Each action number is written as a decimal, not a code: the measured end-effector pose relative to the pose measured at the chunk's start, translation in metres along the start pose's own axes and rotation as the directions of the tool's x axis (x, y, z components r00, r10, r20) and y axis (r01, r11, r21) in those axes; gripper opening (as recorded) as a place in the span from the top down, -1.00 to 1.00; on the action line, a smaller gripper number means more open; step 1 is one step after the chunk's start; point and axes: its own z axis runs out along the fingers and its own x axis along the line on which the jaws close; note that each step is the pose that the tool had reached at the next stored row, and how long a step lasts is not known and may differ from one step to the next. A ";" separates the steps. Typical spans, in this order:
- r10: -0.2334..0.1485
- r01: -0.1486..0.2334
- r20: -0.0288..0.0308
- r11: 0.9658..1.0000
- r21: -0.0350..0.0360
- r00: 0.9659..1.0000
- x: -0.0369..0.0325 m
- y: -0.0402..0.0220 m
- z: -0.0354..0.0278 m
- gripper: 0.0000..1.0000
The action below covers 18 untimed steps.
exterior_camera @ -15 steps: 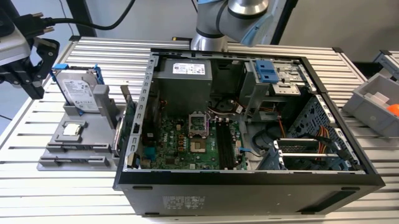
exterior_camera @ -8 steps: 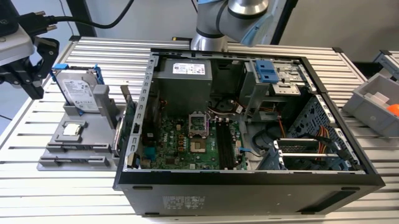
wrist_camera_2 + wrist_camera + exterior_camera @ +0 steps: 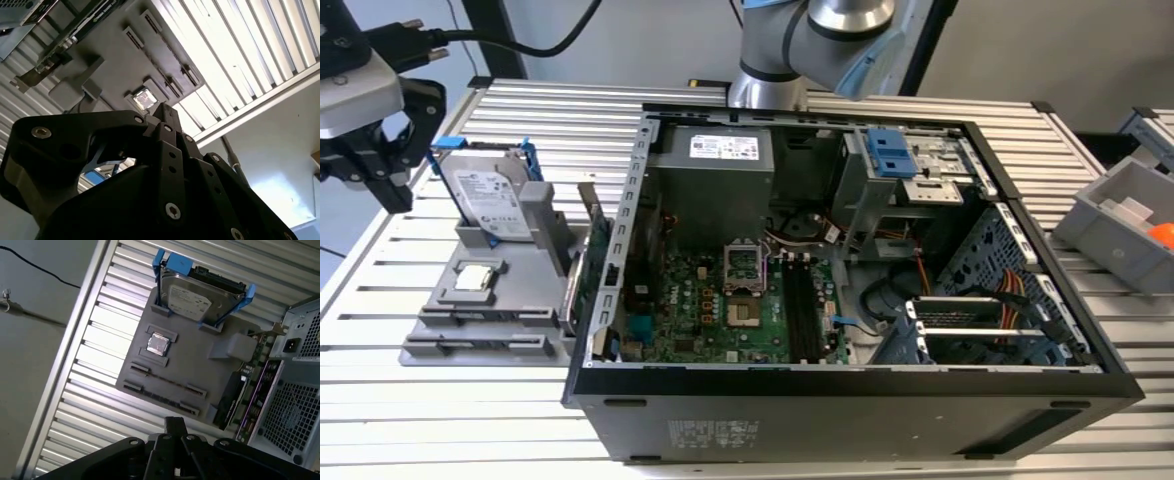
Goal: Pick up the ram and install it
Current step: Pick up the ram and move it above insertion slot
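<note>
Two ram sticks sit on the tray

Near the tray's front edge, the ram seems to be those thin dark strips between the slots. Hard drive upright at the back edge. Gripper hangs beside it, pinched together, empty.

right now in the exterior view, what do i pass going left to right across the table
hand → hard drive in its blue frame → open computer case → grey bin
</note>
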 end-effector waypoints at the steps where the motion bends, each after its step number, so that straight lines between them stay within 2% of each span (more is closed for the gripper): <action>1: -0.007 0.007 0.000 1.000 0.000 1.000 0.0000 0.0000 0.0000 1.00; 3: -0.019 0.019 -0.001 1.000 0.001 1.000 0.0000 0.0000 0.0000 1.00; 4: -0.053 0.053 -0.004 0.999 0.003 0.999 0.0000 0.0000 0.0000 1.00; 5: -0.061 0.061 -0.004 0.998 0.003 0.998 0.0000 0.0000 0.0000 1.00; 18: -0.126 0.126 -0.009 0.992 0.007 0.992 0.0000 0.0000 0.0000 1.00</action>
